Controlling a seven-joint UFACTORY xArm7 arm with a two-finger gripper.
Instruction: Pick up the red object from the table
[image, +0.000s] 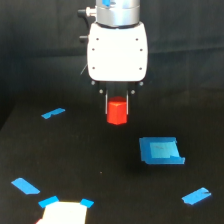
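The red object (117, 112) is a small red-orange block hanging between the two thin fingers of my gripper (117, 106), whose white body fills the upper middle of the exterior view. The fingers are shut on the block's sides. The block's lower end sticks out below the fingertips and appears lifted off the black table (100, 165), though the gap to the surface is hard to judge.
A blue square piece (161, 150) lies on the table to the exterior view's right of the gripper. Bits of blue tape (53, 113) are scattered left, lower left and lower right. A white patch with blue corners (65, 211) sits at the bottom edge.
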